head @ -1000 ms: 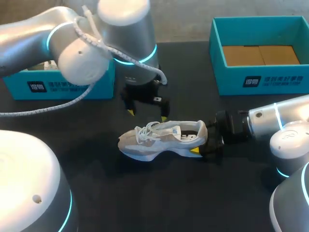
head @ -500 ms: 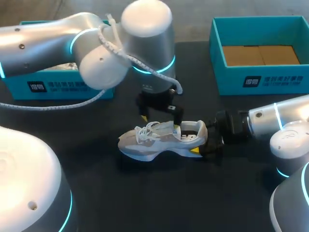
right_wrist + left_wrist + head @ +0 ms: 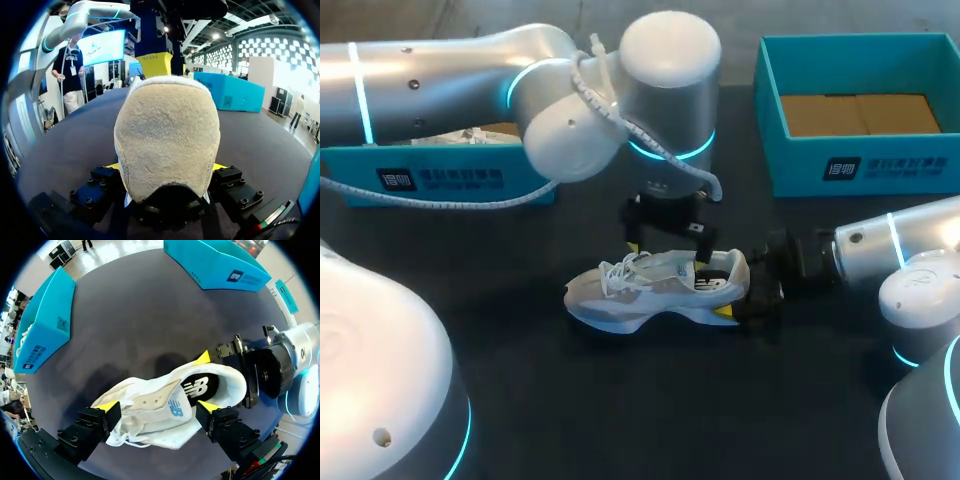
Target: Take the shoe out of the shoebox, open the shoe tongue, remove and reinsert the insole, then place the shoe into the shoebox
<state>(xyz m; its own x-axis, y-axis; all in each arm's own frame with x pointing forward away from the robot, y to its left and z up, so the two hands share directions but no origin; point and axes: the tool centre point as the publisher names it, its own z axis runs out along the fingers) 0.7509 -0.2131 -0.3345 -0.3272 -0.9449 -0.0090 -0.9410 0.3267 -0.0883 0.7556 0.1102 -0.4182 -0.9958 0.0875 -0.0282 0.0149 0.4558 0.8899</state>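
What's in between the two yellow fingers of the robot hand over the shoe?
The white shoe: its tongue lies between the left gripper's open fingers, as the left wrist view shows. The right gripper clamps its heel.

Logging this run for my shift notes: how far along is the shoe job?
Done: the shoe is out of the shoebox, standing on the table. In hand: the right gripper clamps its heel while the left gripper hangs open over the tongue, not yet gripping it. Left: open the tongue, pull and refit the insole, which lies inside the shoe, then box the shoe.
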